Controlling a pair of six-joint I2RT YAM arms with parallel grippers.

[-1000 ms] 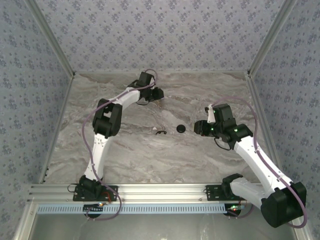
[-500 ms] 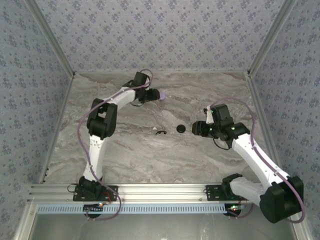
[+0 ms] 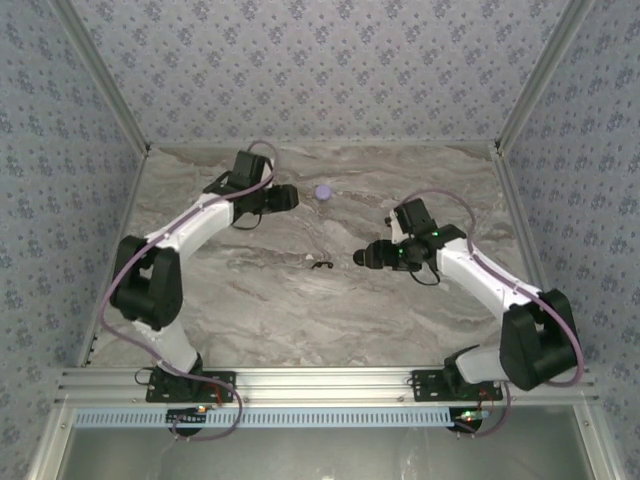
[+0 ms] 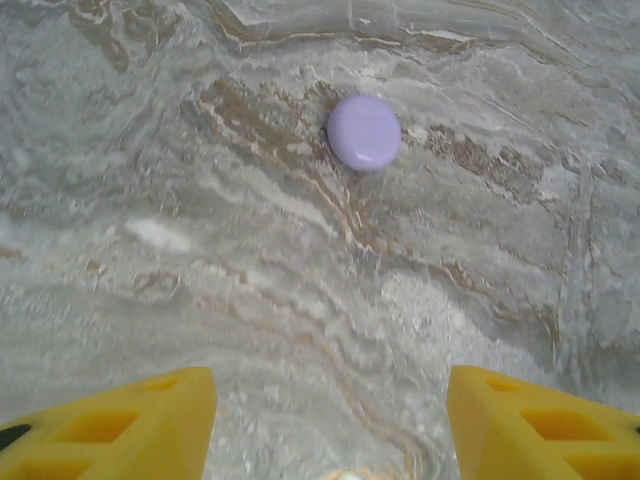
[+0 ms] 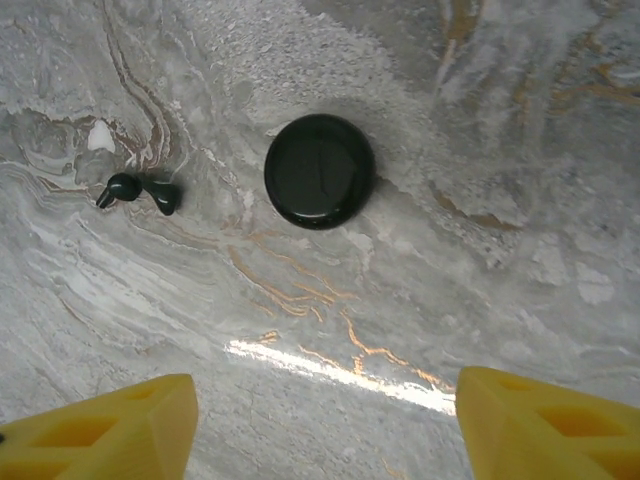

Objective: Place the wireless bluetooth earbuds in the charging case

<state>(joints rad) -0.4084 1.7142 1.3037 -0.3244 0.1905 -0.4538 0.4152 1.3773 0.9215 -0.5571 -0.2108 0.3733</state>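
With both claws spread and empty, the left claw (image 4: 328,388) faced the shut lilac charging case (image 4: 363,131) just ahead and the right claw (image 5: 325,388) faced a black disc (image 5: 320,171), so insertion apparently had not begun.

Lilac disc (image 3: 323,191) near left claw (image 3: 292,197)

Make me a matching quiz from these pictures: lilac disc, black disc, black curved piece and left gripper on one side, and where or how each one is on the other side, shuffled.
Column one
1. lilac disc
2. black disc
3. curved piece
4. left gripper

Column two
A. just left of the black disc in the right wrist view
B. open, holding nothing
C. alone on the marble ahead of the left gripper
D. straight ahead of the right gripper

Pairs: 1-C, 2-D, 3-A, 4-B
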